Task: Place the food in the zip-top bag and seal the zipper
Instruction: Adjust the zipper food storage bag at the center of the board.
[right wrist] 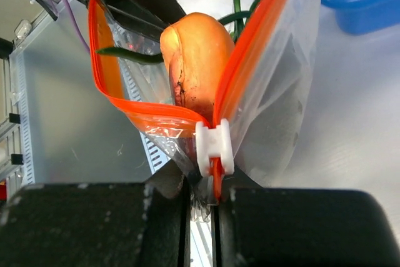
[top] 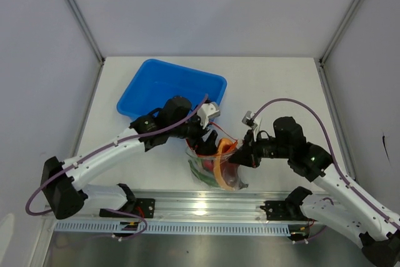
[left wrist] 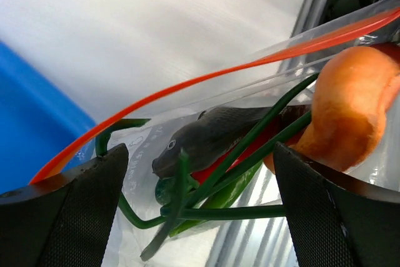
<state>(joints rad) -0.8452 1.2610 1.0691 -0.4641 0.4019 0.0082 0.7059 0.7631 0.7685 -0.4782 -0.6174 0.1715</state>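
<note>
The zip-top bag (top: 215, 172) stands at the near edge between the two arms, with its mouth open. Inside lie a grey piece (left wrist: 212, 134), green onion stems (left wrist: 250, 212), a red chili (left wrist: 215, 170) and the large orange squash (left wrist: 353, 114), which pokes out of the mouth (right wrist: 197, 60). The orange-red zipper (left wrist: 187, 85) curves around the opening, its white tip (right wrist: 214, 148) at the right end. My left gripper (left wrist: 200, 173) hangs open over the mouth (top: 203, 144), holding nothing. My right gripper (right wrist: 209, 193) is shut on the bag's corner just below the white tip (top: 240, 154).
A blue plastic tray (top: 153, 79) sits behind the left arm at the back left. A metal rail (top: 206, 204) runs along the near edge just under the bag. Grey walls close in the table on both sides.
</note>
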